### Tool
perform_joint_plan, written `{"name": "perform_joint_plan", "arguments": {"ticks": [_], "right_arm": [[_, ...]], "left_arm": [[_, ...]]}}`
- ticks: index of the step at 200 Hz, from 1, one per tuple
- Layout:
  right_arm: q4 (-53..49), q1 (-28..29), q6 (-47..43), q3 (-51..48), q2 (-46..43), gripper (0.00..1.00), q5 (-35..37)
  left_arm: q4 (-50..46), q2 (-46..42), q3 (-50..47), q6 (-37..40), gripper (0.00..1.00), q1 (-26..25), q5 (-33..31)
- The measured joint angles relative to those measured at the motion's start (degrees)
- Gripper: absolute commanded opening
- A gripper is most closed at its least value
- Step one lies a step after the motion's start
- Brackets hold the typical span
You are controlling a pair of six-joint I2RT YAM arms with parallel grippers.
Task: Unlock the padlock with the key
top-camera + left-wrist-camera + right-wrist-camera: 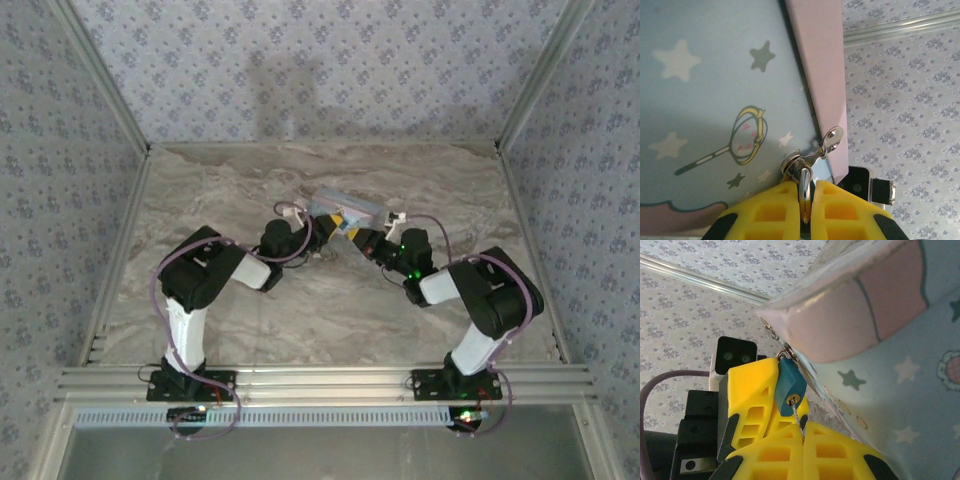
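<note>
Padlock (pixel 790 389) pinched in left pincer (pixel 804 189); right pincer (pixel 802 434) clamps key (pixel 796 416) in its keyhole.

The left black-and-white jointed arm (pixel 200 285) and its right twin (pixel 490 300) bend elbows outward, wrists converging mid-table. The left yellow-fingered gripper (pixel 805 189) pinches the small teal padlock (pixel 790 390). The right yellow-fingered gripper (pixel 803 432) is clamped tight on the thin silvery key (pixel 796 416).
</note>
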Motion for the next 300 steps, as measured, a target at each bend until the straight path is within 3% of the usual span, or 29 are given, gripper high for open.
{"name": "perform_joint_plan", "arguments": {"ticks": [40, 96, 124, 197, 300], "right_arm": [[7.5, -1.27, 4.57, 1.22, 5.95, 0.0, -3.23], [8.79, -1.88, 6.27, 2.51, 7.39, 0.0, -5.42], [6.32, -1.88, 4.7, 3.43, 7.02, 0.0, -5.97], [-11.28, -1.95, -7.96, 5.66, -1.03, 0.0, -5.99], [-6.71, -3.32, 1.75, 9.11, 3.8, 0.0, -12.74]], "left_arm": [[0.26, 0.37, 0.15, -0.5, 0.0, 0.33, -1.03], [0.76, 0.57, 0.33, -0.55, 0.0, 0.52, -1.79], [0.76, 0.57, 0.35, -0.52, 0.0, 0.74, -1.9], [0.92, 0.57, 0.37, -0.9, 0.0, 0.74, -0.44], [1.2, 0.57, 1.4, -0.94, 0.0, 1.29, -1.73]]}}
